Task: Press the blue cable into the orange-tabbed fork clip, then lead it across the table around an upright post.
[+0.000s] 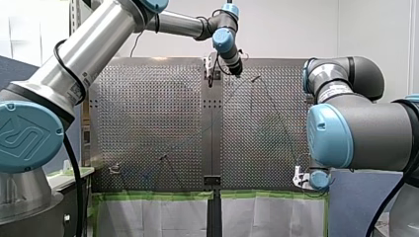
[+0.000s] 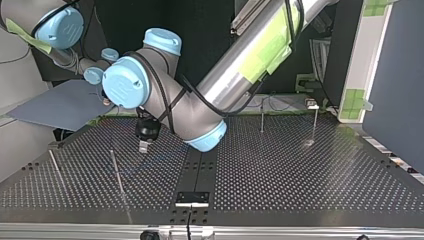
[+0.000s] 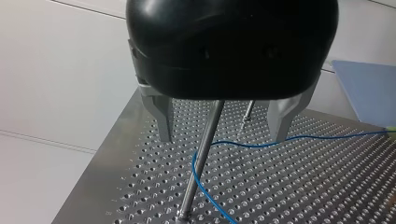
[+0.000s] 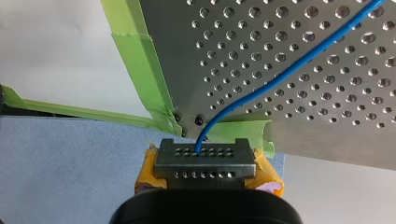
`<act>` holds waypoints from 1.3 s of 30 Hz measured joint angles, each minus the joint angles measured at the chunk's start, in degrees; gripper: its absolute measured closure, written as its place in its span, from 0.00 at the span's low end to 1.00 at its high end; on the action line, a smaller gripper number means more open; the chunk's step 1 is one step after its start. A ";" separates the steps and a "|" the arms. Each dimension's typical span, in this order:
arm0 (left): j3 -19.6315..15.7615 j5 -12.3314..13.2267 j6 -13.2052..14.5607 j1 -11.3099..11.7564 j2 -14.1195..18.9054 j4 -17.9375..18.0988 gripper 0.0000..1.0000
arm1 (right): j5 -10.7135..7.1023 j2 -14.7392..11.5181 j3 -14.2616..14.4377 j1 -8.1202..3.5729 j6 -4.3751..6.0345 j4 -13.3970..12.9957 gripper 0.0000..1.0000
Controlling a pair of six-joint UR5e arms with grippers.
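Beside the post (image 3: 199, 163), left gripper (image 3: 222, 138) wide, right gripper (image 4: 204, 154) seemingly pinching blue cable (image 4: 280, 78).

perhaps a logo on joint cap (image 1: 27, 134)

- The perforated metal table (image 2: 300, 170): 2 plates joined by a dark centre strip (image 2: 200, 165).
- Its edge carries green tape (image 4: 140, 60).
- Thin upright posts (image 2: 262, 116) stand on it.
- A blue cable (image 4: 280, 76) runs across its holes.
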 joint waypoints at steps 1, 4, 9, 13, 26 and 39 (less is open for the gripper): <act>0.00 -0.01 0.01 -0.01 0.00 -0.01 0.00 | 0.00 0.00 0.00 0.02 0.00 0.00 1.00; 0.00 -0.01 0.05 0.00 0.01 -0.04 0.00 | 0.00 -0.01 0.00 0.03 0.00 0.00 1.00; 0.00 -0.02 0.03 0.00 0.00 -0.06 0.00 | 0.00 0.00 0.00 0.03 -0.02 0.00 1.00; 0.00 -0.01 -0.03 -0.01 0.01 -0.05 0.00 | 0.00 0.00 -0.01 0.02 -0.09 0.00 1.00; -0.01 -0.01 -0.15 0.02 0.00 -0.14 0.00 | 0.00 0.00 -0.01 0.05 -0.18 0.00 1.00; -4.18 -0.99 0.22 0.04 3.77 1.88 0.00 | 0.00 -0.01 0.00 0.05 -0.24 0.00 1.00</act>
